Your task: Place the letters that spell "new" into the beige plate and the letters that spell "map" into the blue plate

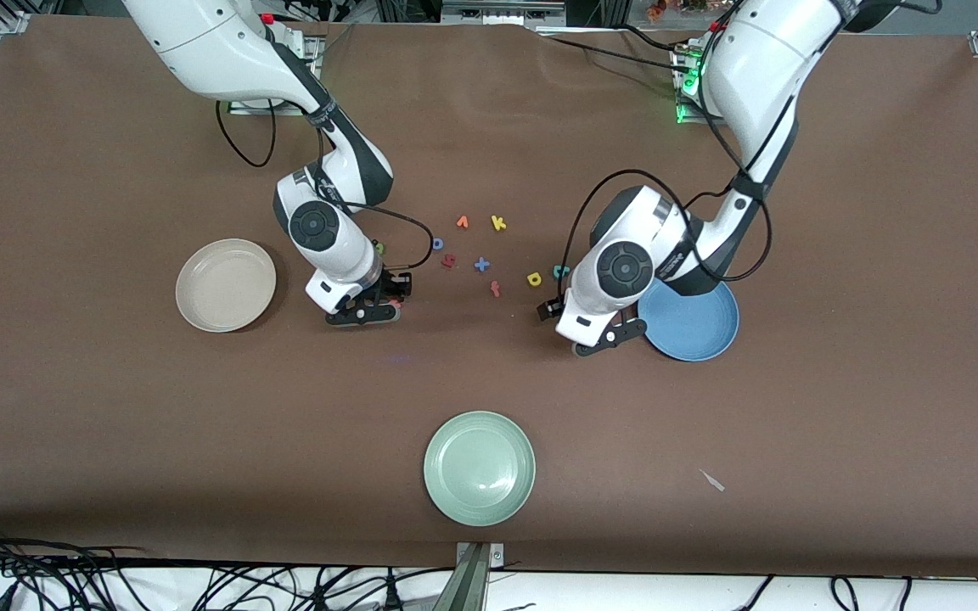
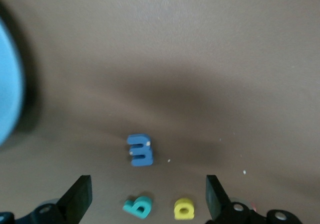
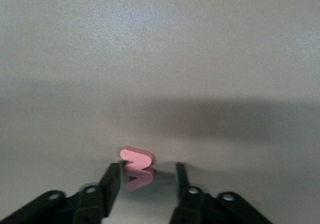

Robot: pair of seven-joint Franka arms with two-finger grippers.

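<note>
Down at the table, the right gripper (image 3: 146, 176) stood with its fingers (image 3: 111, 180) narrowed around the pinkish-red w (image 3: 136, 163), one finger touching the letter, the other a little apart from it, so the grip was not yet made; the w sat between the beige plate (image 1: 225, 284) and the loose cluster of letters at mid-table. The risk there, as I judged it: the letter was tilted and off-centre in the jaws, so the closing finger might roll or squirt it out instead of pinching it, and a thin foam piece could be gripped by one corner and drop on the way to the beige plate. The left gripper (image 2: 145, 201) hung spread wide and empty, low over the table beside the blue plate (image 1: 690, 321), with the blue m (image 2: 140, 150), the teal p (image 2: 138, 206) and the yellow a (image 2: 183, 208) in its wrist view. The p and a lay just beside each other, so a wide-open descent might nudge or catch both. In the cluster, the yellow k (image 1: 498, 223) and the red f (image 1: 495, 288) lay near the wanted letters; a wrong pick was possible.
</note>
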